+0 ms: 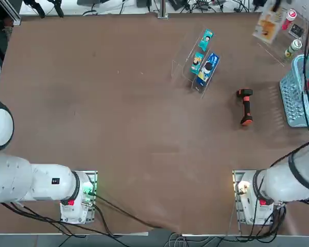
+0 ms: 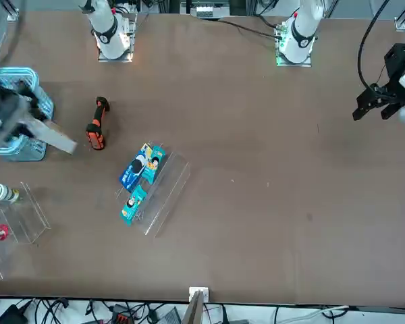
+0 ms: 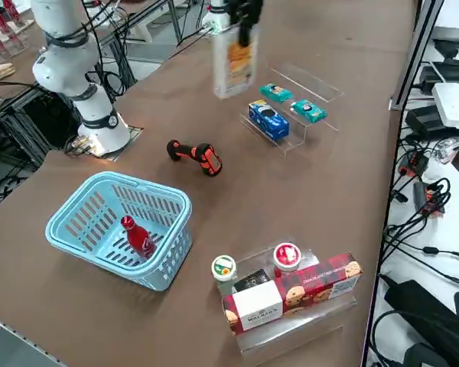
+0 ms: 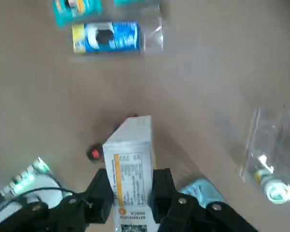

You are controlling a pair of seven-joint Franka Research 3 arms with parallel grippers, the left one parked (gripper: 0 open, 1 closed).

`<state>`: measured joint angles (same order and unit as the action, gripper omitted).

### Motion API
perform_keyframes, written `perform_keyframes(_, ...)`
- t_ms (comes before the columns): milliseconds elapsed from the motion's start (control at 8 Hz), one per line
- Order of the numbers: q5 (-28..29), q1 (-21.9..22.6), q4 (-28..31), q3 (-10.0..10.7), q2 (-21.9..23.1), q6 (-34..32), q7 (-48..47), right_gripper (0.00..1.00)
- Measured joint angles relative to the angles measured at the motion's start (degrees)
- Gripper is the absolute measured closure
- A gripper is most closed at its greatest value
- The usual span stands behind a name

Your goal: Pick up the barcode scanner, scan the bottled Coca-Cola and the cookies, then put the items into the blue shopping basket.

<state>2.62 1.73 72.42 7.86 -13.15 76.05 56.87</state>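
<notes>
The right tool [image 4: 131, 198] is clamped on the cookies [image 4: 130, 169], a white box with an orange-yellow picture, and holds it in the air high over the table [image 1: 118, 128]. In the right side view the box [image 3: 233, 57] hangs upright above the table, over the space between the scanner [image 3: 195, 155] and the clear stand with the blue and teal packets [image 3: 269, 121]. The scanner [image 1: 245, 107] lies on its side on the table, apart from the tool, near the basket [image 1: 298, 95]. The Coca-Cola [image 3: 138, 237] lies inside the basket [image 3: 76, 222], leaning toward one wall. A second clear stand [image 3: 291, 321] beside the basket carries a red-and-white cookie carton and two small round-topped containers.
</notes>
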Motion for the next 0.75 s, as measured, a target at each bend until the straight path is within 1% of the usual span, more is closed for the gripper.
perform_keyframes(250,-0.3,-10.4,9.6,0.2,5.3,3.2,14.4,0.56)
perform_keyframes(375,-0.6,-15.6,13.7,0.3,7.2,5.3,21.5,0.56)
perform_keyframes(500,-1.0,-20.5,17.9,0.3,8.9,8.5,27.4,0.56)
perform_keyframes(750,-1.2,-29.3,26.1,0.4,11.7,14.9,36.1,0.56)
